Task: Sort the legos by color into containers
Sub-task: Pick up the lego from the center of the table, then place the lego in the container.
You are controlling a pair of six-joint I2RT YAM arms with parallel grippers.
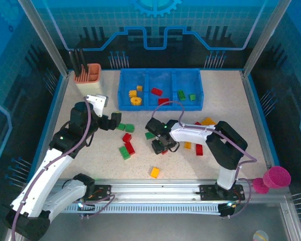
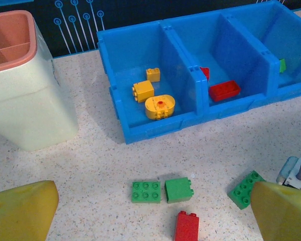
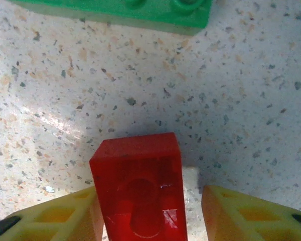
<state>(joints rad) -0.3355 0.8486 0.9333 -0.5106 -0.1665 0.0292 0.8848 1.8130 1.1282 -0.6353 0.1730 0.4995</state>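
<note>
A red lego lies on its side, hollow base up, between the yellow fingers of my right gripper. The left finger touches it; a gap shows before the right finger. A green lego lies just ahead. My left gripper hangs wide open above two green legos and a red one. The blue tray holds yellow legos in the left container, red in the middle, green in the right. My right gripper sits mid-table, my left gripper to its left.
A beige holder stands left of the tray. A pink cup sits off the table's right front corner. Loose legos lie around: green, yellow-orange, red, orange.
</note>
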